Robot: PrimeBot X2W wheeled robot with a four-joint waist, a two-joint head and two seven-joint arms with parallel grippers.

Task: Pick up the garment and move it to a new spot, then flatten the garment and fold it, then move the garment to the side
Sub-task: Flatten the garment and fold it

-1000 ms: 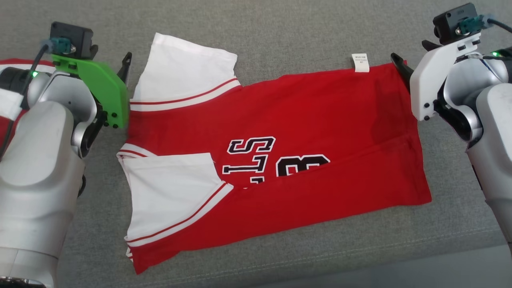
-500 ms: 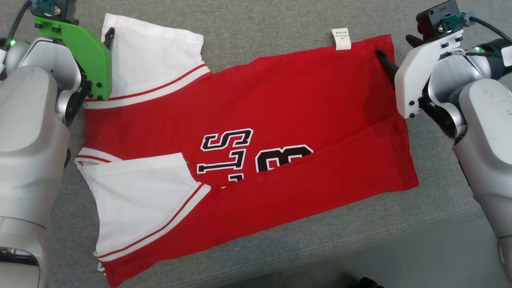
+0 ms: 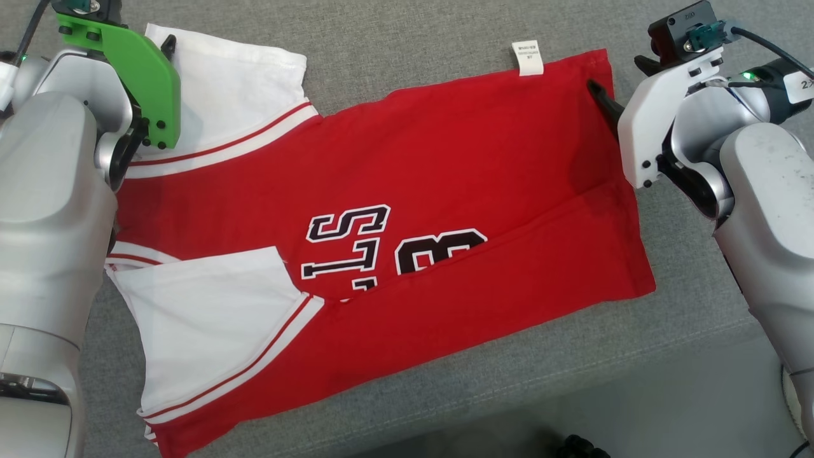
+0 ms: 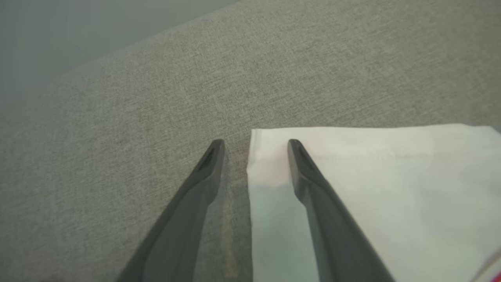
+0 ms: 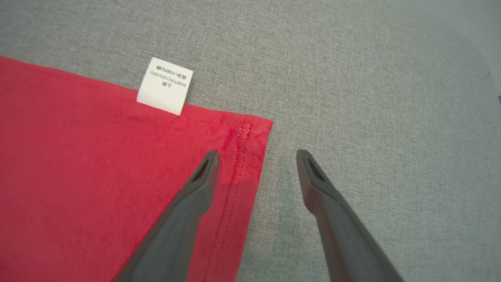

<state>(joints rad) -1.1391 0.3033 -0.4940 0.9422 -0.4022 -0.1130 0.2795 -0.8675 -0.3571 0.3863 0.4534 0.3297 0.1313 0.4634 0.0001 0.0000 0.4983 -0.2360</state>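
The left gripper point(image 4: 256, 145), jaws apart, is straddling the white sleeve point(image 4: 372, 188) edge at the far left. The right gripper point(image 5: 258, 154), jaws wide, is straddling the red hem point(image 5: 240, 149) at the far right. The shirt point(image 3: 381, 210) is lying between them on the cushion point(image 3: 413, 38), long axis running left-right, spreading nearward from both.

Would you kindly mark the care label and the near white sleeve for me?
care label point(image 5: 164, 86): right wrist view, its middle.
near white sleeve point(image 3: 203, 324): head view, centre of its white panel.
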